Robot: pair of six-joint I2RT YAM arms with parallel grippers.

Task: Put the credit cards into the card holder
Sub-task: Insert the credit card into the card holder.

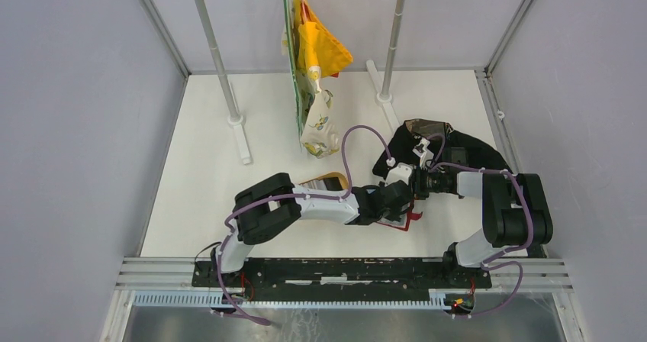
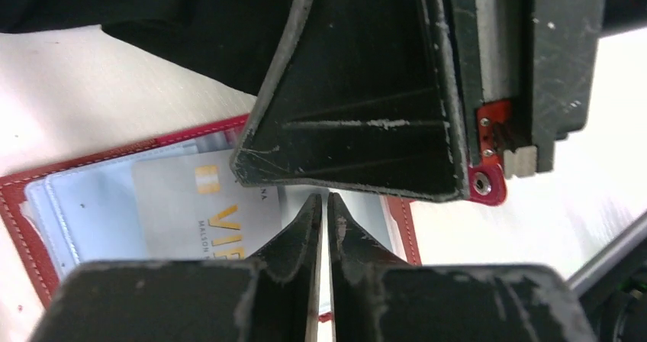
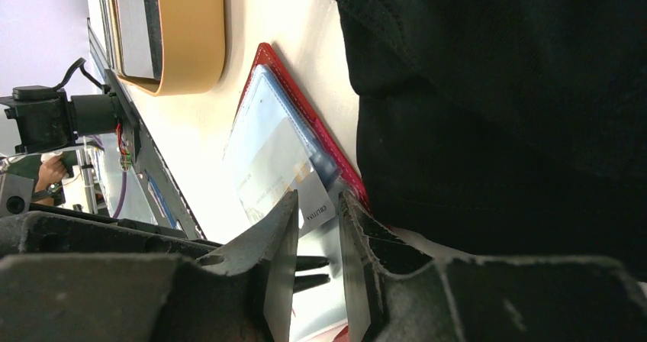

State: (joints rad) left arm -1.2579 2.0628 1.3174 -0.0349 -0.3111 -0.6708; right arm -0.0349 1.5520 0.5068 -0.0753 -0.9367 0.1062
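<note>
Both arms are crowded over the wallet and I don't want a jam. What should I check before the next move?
1. Card holder lying open: ok.
2. Silvery card fully in its sleeve: not ok, a corner sticks out.
3. Left gripper pinching that card: not ok; fingers closed beside it.
4. Right gripper free: ok, fingers apart, the corner shows between them.
5. Black cloth off the holder: cannot tell, it crowds one edge.
6. Next card ready in tan tray: ok.
</note>
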